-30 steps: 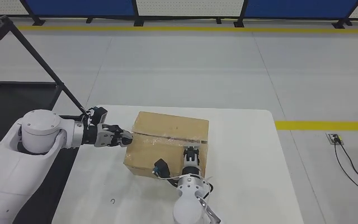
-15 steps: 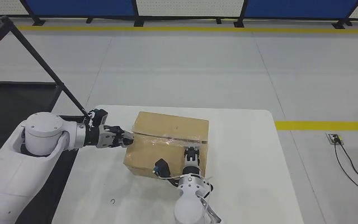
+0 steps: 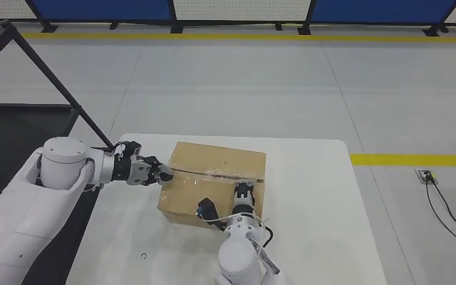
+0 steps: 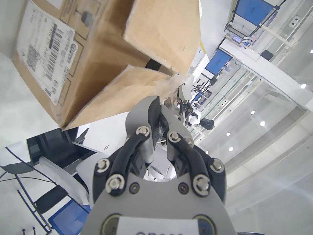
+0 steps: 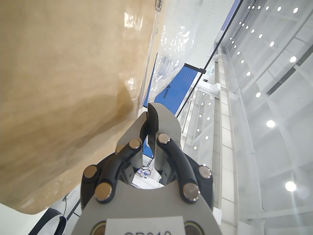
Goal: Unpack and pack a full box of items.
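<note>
Barely started, I'd say: the box [image 3: 214,167] sits mid-tabletop [image 3: 313,214] with its flaps down and nothing unpacked. At the box's left end the left pincer [image 3: 165,173] is pinched on the clear tape [image 3: 221,173] by the seam. Toward the seam's right end the right pincer [image 3: 244,191] nips that tape too, so peeling probably comes first.

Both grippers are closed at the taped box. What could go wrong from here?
1. The left gripper pinches a frayed end of tape at the seam of the box; it may tear short, leaving the flaps sealed.
2. The box stands free on the table; if the right gripper pulls too, it could slide or tip.
</note>
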Controlling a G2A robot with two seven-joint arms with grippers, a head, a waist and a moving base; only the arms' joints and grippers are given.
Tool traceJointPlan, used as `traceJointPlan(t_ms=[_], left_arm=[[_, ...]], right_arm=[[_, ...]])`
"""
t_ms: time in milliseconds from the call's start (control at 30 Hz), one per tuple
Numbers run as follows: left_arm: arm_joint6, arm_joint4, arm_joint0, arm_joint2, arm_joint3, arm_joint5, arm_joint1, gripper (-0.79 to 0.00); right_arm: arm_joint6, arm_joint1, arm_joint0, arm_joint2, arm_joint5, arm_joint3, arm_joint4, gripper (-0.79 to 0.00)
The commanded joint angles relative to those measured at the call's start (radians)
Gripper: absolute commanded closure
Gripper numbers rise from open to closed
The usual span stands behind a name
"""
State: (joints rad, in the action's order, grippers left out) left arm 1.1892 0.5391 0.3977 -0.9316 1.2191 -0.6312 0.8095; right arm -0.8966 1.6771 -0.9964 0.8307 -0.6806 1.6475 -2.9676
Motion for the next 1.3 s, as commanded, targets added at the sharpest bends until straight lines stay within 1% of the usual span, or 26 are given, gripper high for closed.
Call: traceJointPlan(t_ms=[0, 67, 267, 433, 633, 800, 900, 1100, 1267], left_arm=[[-0.004, 0.008, -0.010, 0.013, -0.019, -0.003, 0.004, 0.000], [-0.004, 0.017, -0.020, 0.029, -0.035, -0.004, 0.009, 0.000], [-0.003, 0.030, -0.052, 0.073, -0.075, -0.003, 0.017, 0.000], [0.002, 0.038, -0.068, 0.094, -0.092, 0.003, 0.016, 0.000], [0.008, 0.058, -0.076, 0.108, -0.097, 0.009, 0.008, 0.000], [0.016, 0.077, -0.074, 0.105, -0.086, 0.016, -0.003, 0.000], [0.016, 0.087, -0.072, 0.109, -0.080, 0.016, -0.009, 0.000], [0.012, 0.098, -0.077, 0.124, -0.071, 0.012, -0.019, 0.000], [0.009, 0.121, -0.088, 0.154, -0.075, 0.010, -0.026, 0.000]], right_arm=[[-0.011, 0.007, 0.012, 0.003, -0.030, -0.012, 0.009, 0.000], [-0.025, 0.015, 0.024, 0.006, -0.059, -0.029, 0.020, 0.000], [-0.059, 0.038, 0.048, 0.013, -0.103, -0.067, 0.047, 0.000], [-0.071, 0.053, 0.059, 0.020, -0.116, -0.086, 0.057, 0.000], [-0.062, 0.064, 0.059, 0.019, -0.118, -0.088, 0.048, 0.000], [-0.055, 0.066, 0.023, 0.018, -0.077, -0.047, 0.013, 0.000], [-0.045, 0.065, 0.001, 0.023, -0.075, -0.020, -0.009, 0.000], [-0.018, 0.065, -0.027, 0.033, -0.093, 0.009, -0.039, 0.000], [-0.005, 0.071, -0.022, 0.041, -0.145, 0.002, -0.047, 0.000]])
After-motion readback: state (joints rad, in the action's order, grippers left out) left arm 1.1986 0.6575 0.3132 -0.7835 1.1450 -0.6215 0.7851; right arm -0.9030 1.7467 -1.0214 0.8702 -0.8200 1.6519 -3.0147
